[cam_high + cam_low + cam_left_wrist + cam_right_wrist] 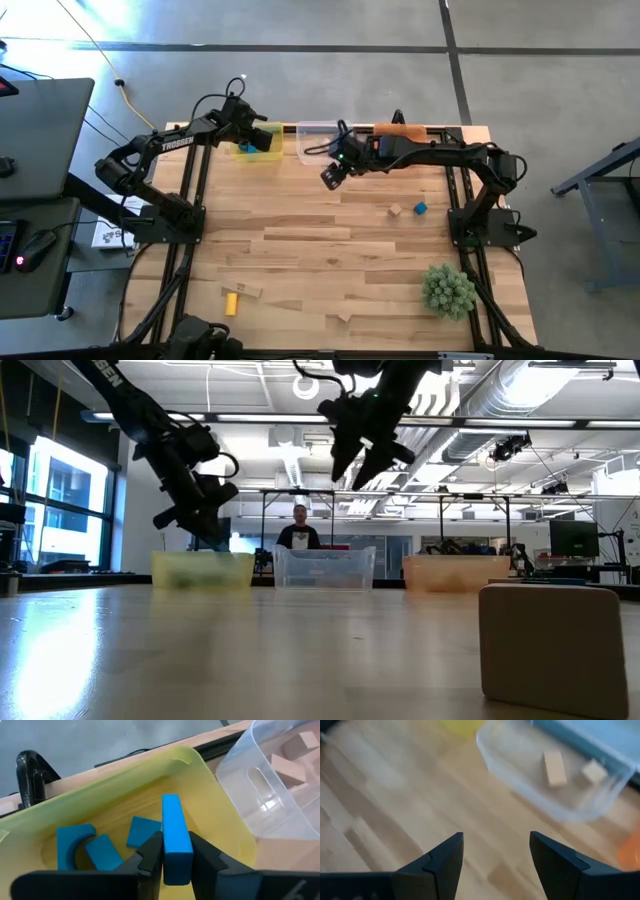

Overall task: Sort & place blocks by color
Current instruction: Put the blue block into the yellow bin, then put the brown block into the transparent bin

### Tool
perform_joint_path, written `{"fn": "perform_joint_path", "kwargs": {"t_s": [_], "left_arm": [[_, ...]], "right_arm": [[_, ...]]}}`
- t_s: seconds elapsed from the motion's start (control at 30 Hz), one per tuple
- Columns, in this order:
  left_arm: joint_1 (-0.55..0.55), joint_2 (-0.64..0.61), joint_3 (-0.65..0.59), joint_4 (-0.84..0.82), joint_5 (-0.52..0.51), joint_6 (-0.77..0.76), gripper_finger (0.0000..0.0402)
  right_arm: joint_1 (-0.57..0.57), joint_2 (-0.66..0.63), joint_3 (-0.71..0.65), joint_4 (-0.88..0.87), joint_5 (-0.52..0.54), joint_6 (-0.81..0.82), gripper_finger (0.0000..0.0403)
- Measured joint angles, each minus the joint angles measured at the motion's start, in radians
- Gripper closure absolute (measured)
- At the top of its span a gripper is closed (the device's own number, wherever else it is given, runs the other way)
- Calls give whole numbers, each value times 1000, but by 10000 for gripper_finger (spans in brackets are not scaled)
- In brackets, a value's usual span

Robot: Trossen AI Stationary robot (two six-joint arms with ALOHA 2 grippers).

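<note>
Blocks of blue, yellow and tan wood are being sorted into three bins along the table's far edge. The left gripper [176, 857] hangs over the yellow bin [220, 815] with its fingers closed on a blue bar [175, 837], held upright. Three blue pieces [102, 852] already lie in that bin.

The right gripper [495, 857] hovers near the clear bin [520, 785], fingers spread wide and holding nothing. Tan blocks [554, 767] rest inside that bin. The orange bin [405, 130] sits beside it; its contents cannot be made out.

A risk, as a judgement: the bar is pinched near its upper end, so it could tip as the fingers part and strike the bin's rim or fall outside.

Blocks not yet sorted lie on the table [300, 240]: a tan cube [396, 210] and blue cube [420, 208] close together, a yellow bar [231, 303] near the front edge, and a spiky green plant ball [447, 290] to the right
</note>
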Motion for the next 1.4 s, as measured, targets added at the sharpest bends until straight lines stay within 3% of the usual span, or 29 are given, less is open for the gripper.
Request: {"fn": "perform_joint_path", "kwargs": {"t_s": [0.33, 0.5, 0.67, 0.97, 1.4], "left_arm": [[4, -2, 0, -31, 19, 100, 266], [4, -22, 0, -32, 45, 67, 242], [3, -70, 0, -31, 85, 64, 239], [-9, -198, 0, -28, 219, 3, 238], [-130, -309, 0, -15, 235, -85, 238]], "right_arm": [[61, 0, 0, -244, -9, 165, 187], [73, 0, 0, -296, -119, 195, 187], [90, 0, 0, -337, -183, 194, 187], [151, 0, -4, -499, -152, 149, 187], [226, -19, -215, -573, -93, 100, 187]]}}
